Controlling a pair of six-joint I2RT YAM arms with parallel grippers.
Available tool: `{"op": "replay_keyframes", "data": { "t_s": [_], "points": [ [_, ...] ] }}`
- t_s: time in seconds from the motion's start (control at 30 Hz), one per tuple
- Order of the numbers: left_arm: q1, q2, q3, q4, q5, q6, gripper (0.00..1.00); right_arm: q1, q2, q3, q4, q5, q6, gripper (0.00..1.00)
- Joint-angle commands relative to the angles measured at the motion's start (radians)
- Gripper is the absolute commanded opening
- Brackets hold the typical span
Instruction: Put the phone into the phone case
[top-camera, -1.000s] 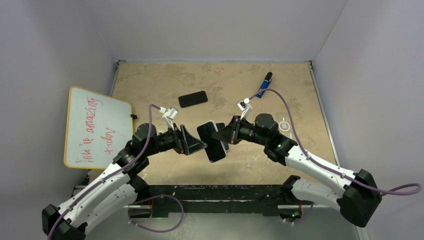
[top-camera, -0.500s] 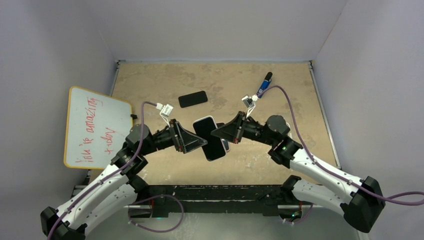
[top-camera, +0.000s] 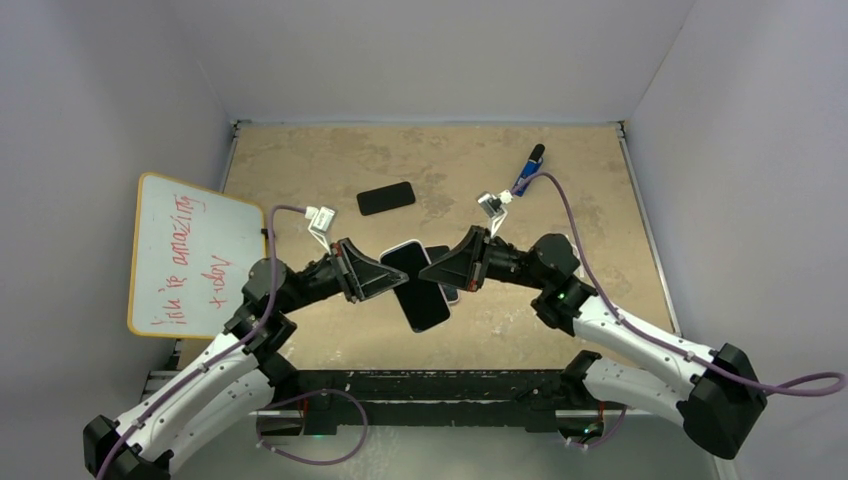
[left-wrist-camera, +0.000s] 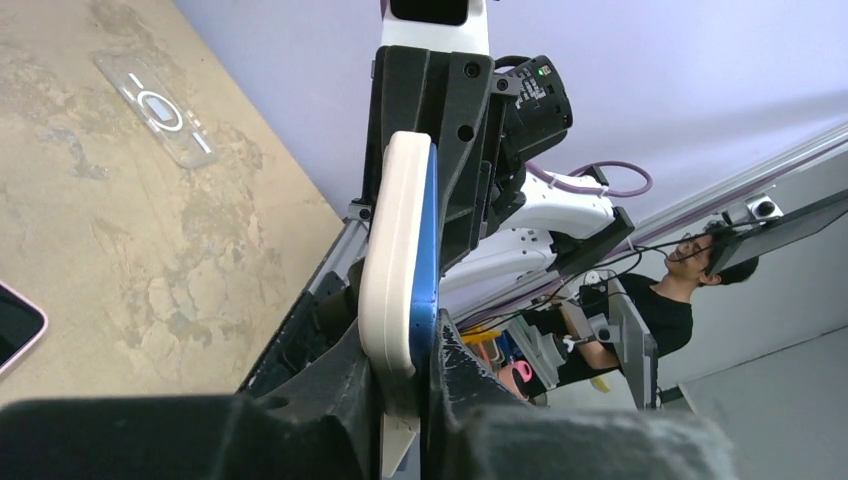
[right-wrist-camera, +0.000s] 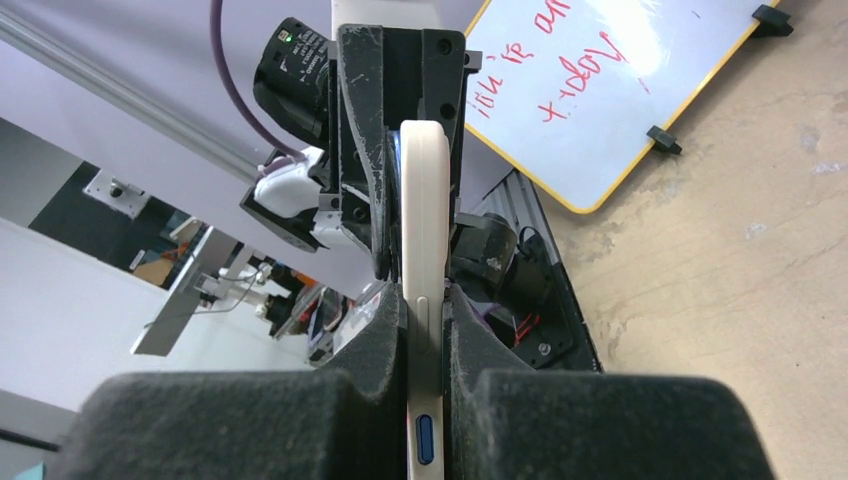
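Above the middle of the table both grippers hold one handset with a dark screen (top-camera: 415, 295). It is a cream-white phone case (left-wrist-camera: 390, 250) with the blue phone (left-wrist-camera: 424, 250) lying flush against its open side. My left gripper (left-wrist-camera: 405, 340) is shut on one end of the case and phone, and it also shows from above (top-camera: 398, 281). My right gripper (right-wrist-camera: 425, 300) is shut on the opposite end of the case (right-wrist-camera: 424, 200), close to a small blue side button. From above, the right gripper (top-camera: 432, 270) faces the left one, with both fingertip pairs almost meeting.
A black phone (top-camera: 386, 197) lies flat farther back. A pink-rimmed phone (top-camera: 450, 293) lies under the held handset. A clear case (top-camera: 568, 250) lies to the right, a blue marker (top-camera: 528, 168) at the back right, and a whiteboard (top-camera: 195, 255) on the left. Walls enclose the table.
The left gripper, open before, has shut on the near end of the case. Both arms and the held handset have moved up, higher above the table.
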Motion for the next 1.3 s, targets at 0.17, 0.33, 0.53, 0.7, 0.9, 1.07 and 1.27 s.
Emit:
{"op": "replay_keyframes", "data": {
  "t_s": [0.17, 0.33, 0.53, 0.7, 0.9, 1.07, 1.27],
  "points": [
    [-0.004, -0.016, 0.058, -0.019, 0.005, 0.045, 0.0, 0.0, 0.058, 0.063, 0.021, -0.054, -0.001, 0.17],
    [-0.004, -0.009, 0.062, -0.035, 0.016, 0.046, 0.0, 0.0, 0.073, 0.048, 0.03, -0.035, 0.007, 0.0],
    [-0.005, -0.03, 0.07, -0.064, -0.005, 0.053, 0.6, 0.0, 0.105, 0.034, 0.094, -0.051, 0.034, 0.0],
    [-0.005, -0.058, 0.059, -0.048, -0.115, 0.064, 0.66, 0.001, 0.119, 0.024, 0.12, -0.125, 0.039, 0.0],
    [-0.004, -0.055, 0.022, 0.068, -0.149, 0.037, 0.6, 0.001, 0.062, -0.004, 0.023, -0.11, -0.025, 0.0],
    [-0.004, -0.024, -0.028, 0.161, -0.114, -0.007, 0.17, 0.0, 0.051, -0.012, -0.001, -0.117, -0.031, 0.0],
    [-0.005, -0.015, -0.054, 0.189, -0.086, -0.008, 0.0, -0.001, 0.045, -0.014, 0.001, -0.1, -0.045, 0.0]
  ]
}}
